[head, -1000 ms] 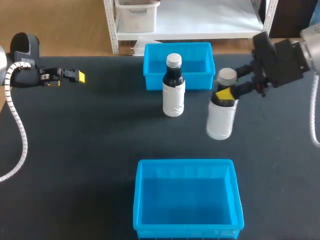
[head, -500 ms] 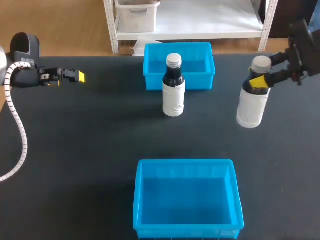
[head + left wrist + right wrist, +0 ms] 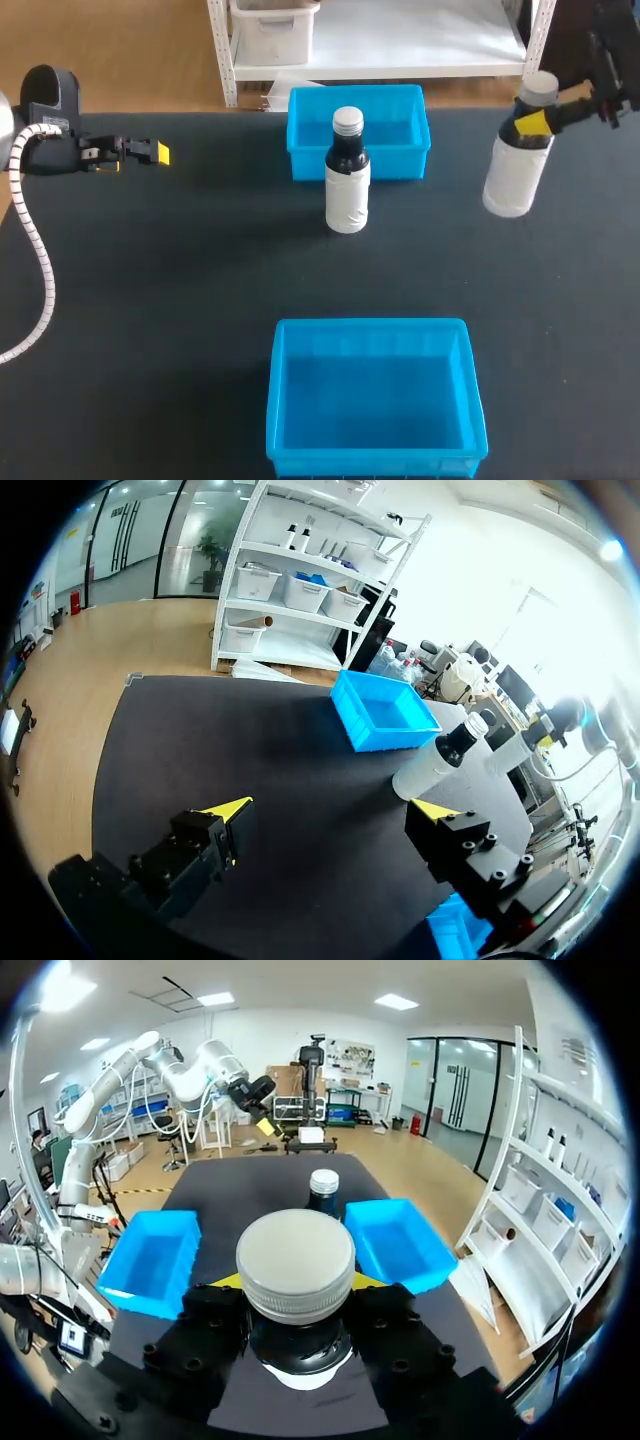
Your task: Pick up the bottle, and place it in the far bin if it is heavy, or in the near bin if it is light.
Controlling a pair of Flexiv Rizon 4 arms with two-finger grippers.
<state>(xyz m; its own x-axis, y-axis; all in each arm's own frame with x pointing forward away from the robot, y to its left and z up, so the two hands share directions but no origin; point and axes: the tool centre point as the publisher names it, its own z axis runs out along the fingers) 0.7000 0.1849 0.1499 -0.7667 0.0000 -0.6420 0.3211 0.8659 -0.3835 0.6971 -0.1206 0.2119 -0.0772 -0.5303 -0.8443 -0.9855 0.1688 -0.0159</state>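
Pick done: right jaws clamped on white bottle (image 3: 513, 175) neck, aloft. Left jaws apart. Placing in far bin (image 3: 300, 150) or near bin (image 3: 372, 326) pending.

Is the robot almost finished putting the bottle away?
About halfway. Done: the right gripper has lifted a white bottle by its neck. In hand: it holds it above the table. Left: setting it in the far bin or near bin; both are empty. A second bottle stands untouched before the far bin.
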